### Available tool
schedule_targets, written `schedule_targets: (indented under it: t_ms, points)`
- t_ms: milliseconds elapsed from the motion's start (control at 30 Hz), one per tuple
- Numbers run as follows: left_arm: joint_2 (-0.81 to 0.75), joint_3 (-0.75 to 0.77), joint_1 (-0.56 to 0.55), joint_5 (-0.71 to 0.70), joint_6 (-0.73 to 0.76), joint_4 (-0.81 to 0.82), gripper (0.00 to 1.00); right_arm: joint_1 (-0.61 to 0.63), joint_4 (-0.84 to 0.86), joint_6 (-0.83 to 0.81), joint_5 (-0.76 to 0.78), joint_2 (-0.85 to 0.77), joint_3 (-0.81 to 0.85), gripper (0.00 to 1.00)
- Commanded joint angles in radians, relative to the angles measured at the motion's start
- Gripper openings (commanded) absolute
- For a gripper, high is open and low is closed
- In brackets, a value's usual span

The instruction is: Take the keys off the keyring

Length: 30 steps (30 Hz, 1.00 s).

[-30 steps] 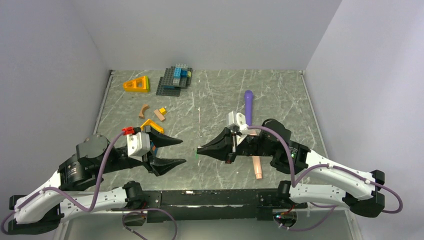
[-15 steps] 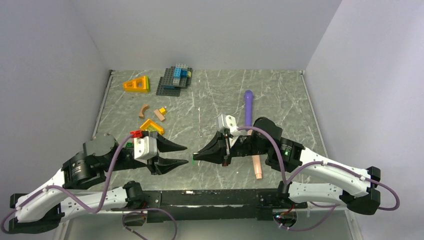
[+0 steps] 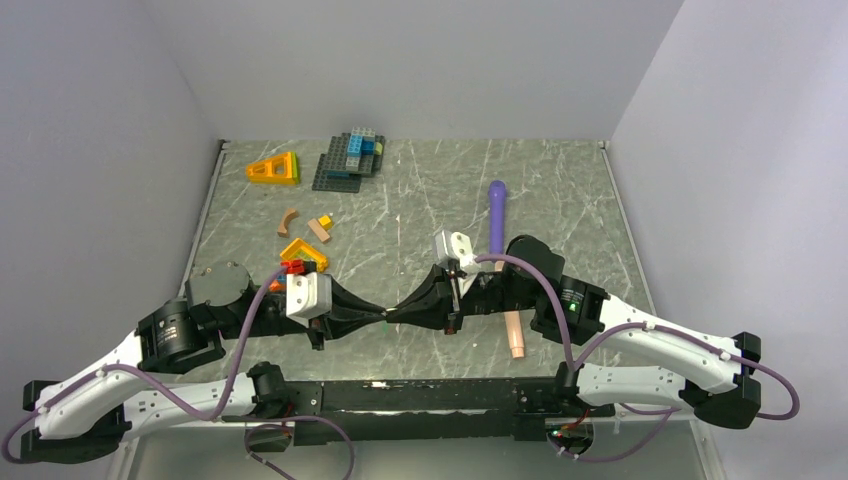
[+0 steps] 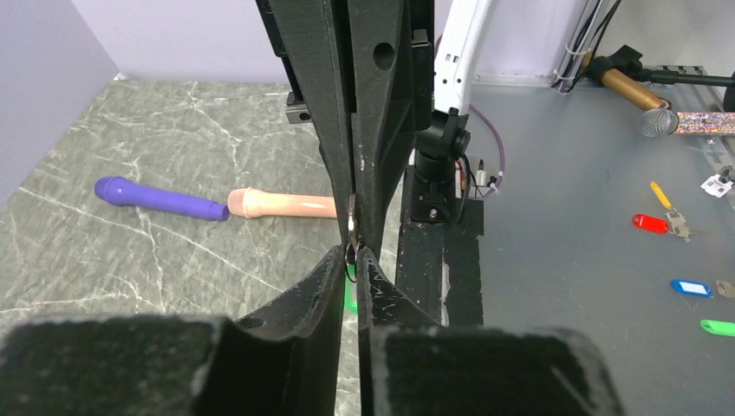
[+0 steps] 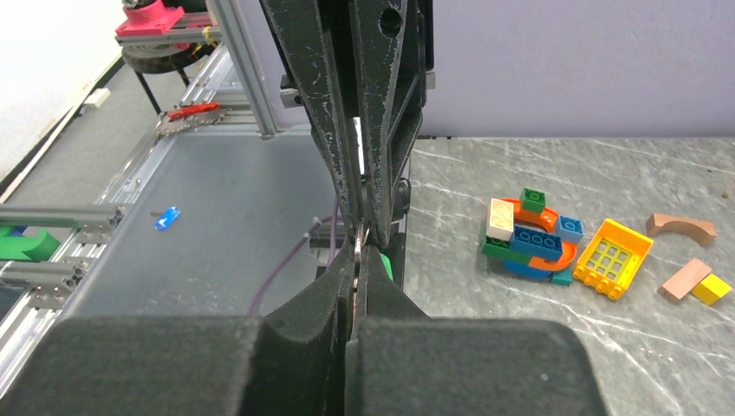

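Top external: both arms reach in high over the worktop (image 3: 560, 200) and meet nose to nose at the middle of its near edge.

Right gripper (image 3: 396, 315) is pinched tight. Left wrist view shows a sliver of metal in its tips, which I take for the keyring (image 4: 352, 208).

Left gripper (image 3: 380, 316) is down to a narrow slit around the ring's lower end. I can't tell if it actually bites anything.

Green key (image 4: 348, 299) sits just below the meeting tips, clear of the worktop. I can't pick out the brass key, which is likely hidden by the fingers.

Step in hand, my read: right anchors the ring, left takes one key.

To do it well:
- I'd confirm left has the key head, not the ring wire, before any pull.
- No straight yank. Feed the key round the coil toward the split end with small wrist turns, right held rigid.

Risk: if both grip the ring, it just twists, or pops out of the right pinch and drops.
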Motion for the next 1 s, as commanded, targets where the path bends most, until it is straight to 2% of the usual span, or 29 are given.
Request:
schedule_targets:
  t_ms: [0, 100, 267, 433, 967]
  points:
    - [0.018, 0.033, 0.001, 0.007, 0.005, 0.03, 0.12, 0.009, 0.033, -0.003, -0.02, -0.005, 0.043, 0.0]
    - [0.022, 0.039, 0.001, 0.007, 0.007, 0.023, 0.0, 0.011, 0.03, -0.005, -0.023, -0.001, 0.047, 0.0]
    - [0.017, 0.031, 0.001, 0.0, -0.006, 0.041, 0.0, 0.013, 0.037, -0.005, -0.028, 0.002, 0.054, 0.0]
    - [0.003, 0.003, 0.002, -0.004, -0.052, 0.129, 0.0, 0.012, 0.101, 0.003, -0.014, -0.007, 0.037, 0.0]
    - [-0.044, -0.16, 0.001, -0.139, -0.201, 0.546, 0.0, 0.012, 0.576, 0.088, 0.115, -0.001, -0.057, 0.0]
